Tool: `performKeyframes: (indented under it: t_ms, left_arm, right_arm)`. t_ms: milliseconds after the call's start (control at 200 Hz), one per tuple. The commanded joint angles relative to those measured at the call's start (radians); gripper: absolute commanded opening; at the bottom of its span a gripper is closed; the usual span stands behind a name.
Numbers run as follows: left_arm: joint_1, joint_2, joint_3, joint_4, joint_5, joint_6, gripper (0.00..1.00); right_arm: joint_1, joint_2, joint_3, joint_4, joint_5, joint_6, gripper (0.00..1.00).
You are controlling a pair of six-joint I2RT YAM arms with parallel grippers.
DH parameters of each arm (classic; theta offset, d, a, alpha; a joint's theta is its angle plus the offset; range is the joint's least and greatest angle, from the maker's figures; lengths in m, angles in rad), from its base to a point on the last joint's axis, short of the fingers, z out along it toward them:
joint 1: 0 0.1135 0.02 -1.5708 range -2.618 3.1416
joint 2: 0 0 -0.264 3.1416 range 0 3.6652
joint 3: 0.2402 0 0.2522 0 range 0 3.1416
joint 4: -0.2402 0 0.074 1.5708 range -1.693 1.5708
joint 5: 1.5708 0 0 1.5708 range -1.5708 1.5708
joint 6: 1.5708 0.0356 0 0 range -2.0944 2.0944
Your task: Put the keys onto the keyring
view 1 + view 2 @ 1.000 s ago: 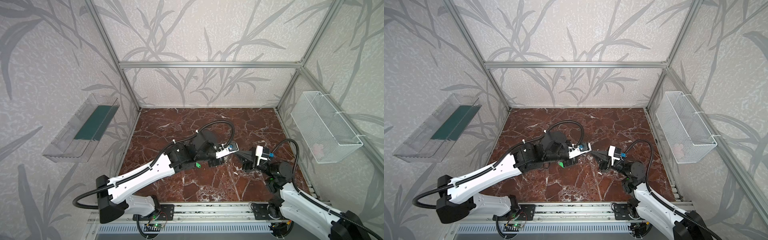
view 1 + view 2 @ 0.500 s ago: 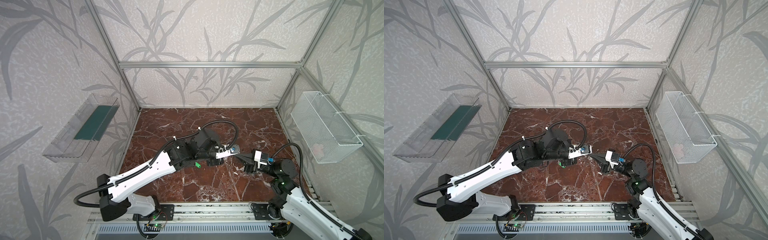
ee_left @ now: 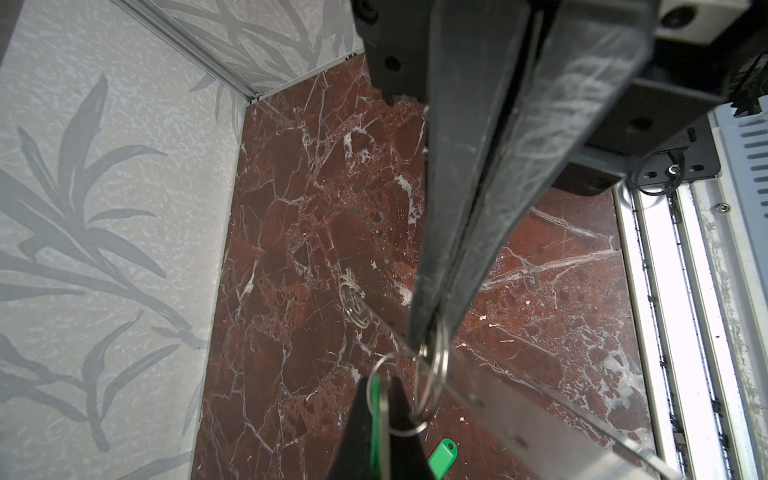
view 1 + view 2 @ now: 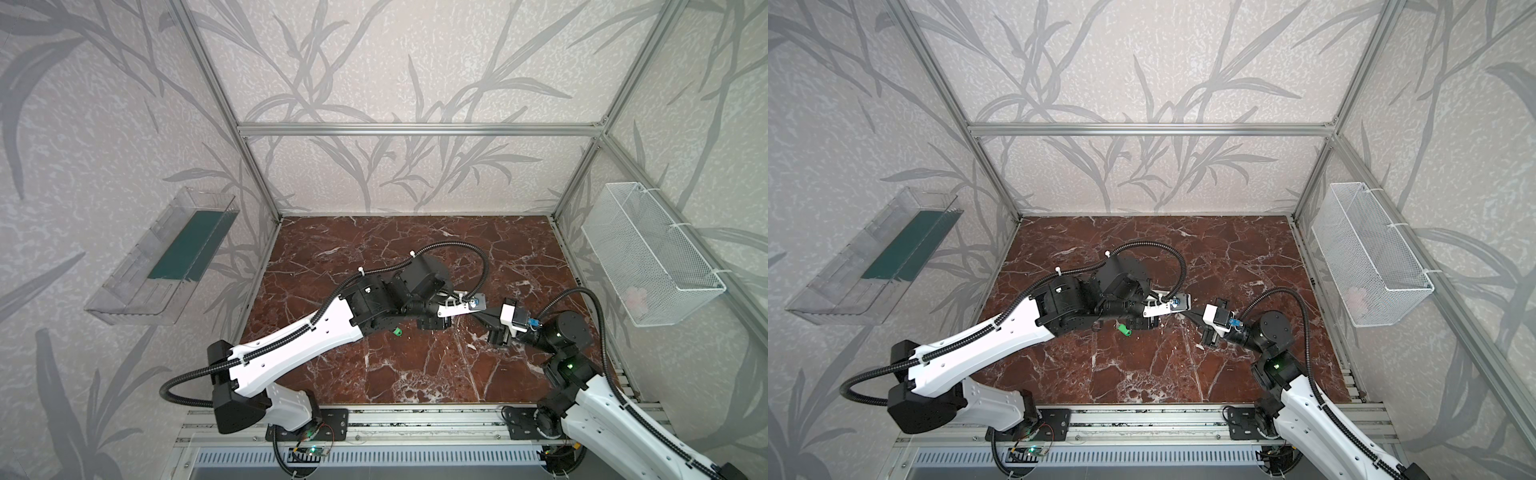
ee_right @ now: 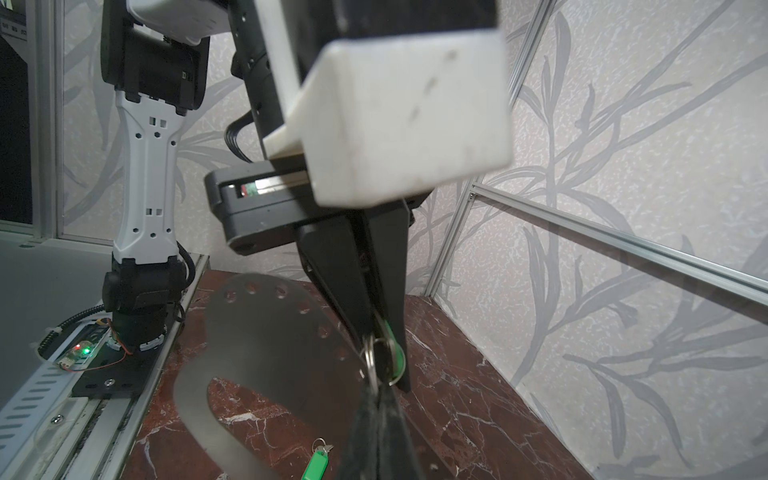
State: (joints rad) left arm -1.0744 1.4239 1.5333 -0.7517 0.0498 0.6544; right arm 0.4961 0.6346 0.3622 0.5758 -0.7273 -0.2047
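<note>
Wall bins:
- Clear plastic tray [image 4: 124, 299] at 9 o'clock, holds a dark green sheet [image 4: 187, 245].
- White wire basket [image 4: 665, 232] at 3 o'clock, pale pinkish item [image 4: 636, 297] inside, too small to identify.

Red marble table [image 4: 415, 374]:
- Both arms meet just right of centre.
- Right gripper is clenched on the keyring [image 5: 270, 332], a grey holed plate held off the table, at its split ring [image 3: 434, 374].
- Left gripper is clamped on one green key [image 3: 375, 403], whose loop touches that ring.
- Second green key [image 4: 1124, 330] lies loose at 8 to 9 o'clock of the grippers.
- Tangle of wire rings [image 3: 353, 301] hangs from the held plate.
</note>
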Motion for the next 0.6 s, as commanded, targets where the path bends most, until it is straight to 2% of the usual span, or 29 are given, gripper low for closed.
performKeyframes:
  t_ms: [0, 215, 595]
  left_arm:
    - [-0.006, 0.01, 0.037, -0.028, -0.023, 0.04, 0.0]
    - [-0.005, 0.02, 0.081, -0.063, -0.068, 0.088, 0.0]
    - [-0.005, 0.032, 0.099, -0.112, -0.015, 0.08, 0.0]
  right_arm:
    - [-0.002, -0.021, 0.042, -0.036, 0.029, -0.067, 0.0]
    - [-0.002, -0.037, 0.043, -0.094, 0.068, -0.121, 0.0]
    - [-0.003, -0.017, 0.043, -0.107, 0.112, -0.125, 0.0]
